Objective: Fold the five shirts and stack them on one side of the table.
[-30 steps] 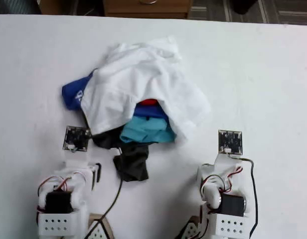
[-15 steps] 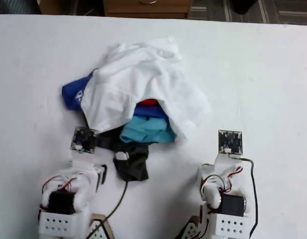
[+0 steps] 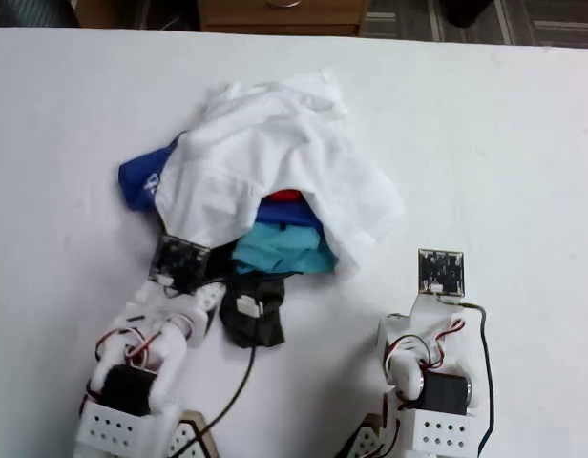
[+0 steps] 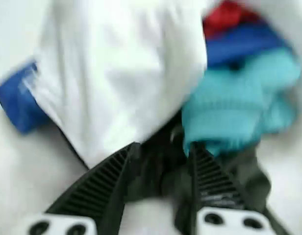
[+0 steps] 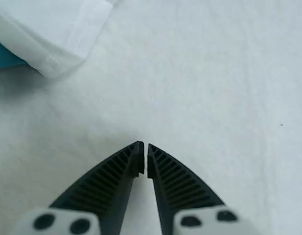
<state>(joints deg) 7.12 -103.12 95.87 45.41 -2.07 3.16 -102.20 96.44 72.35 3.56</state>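
My left gripper: jaws apart, one on each side of a ridge of the black shirt, not yet closed on it. The black shirt pokes out from under the near hem of the white shirt, and its long axis runs from that hem back toward my bases. It lies straight ahead of the left jaws and slightly below them. The teal shirt sits just beside it under the same hem, close enough to get caught by mistake. My right gripper: tips together, empty, over the bare table beside the white shirt's near corner, well apart from the black shirt. The left arm is plainly nearer. My judgement: close and draw it clear of the white shirt.
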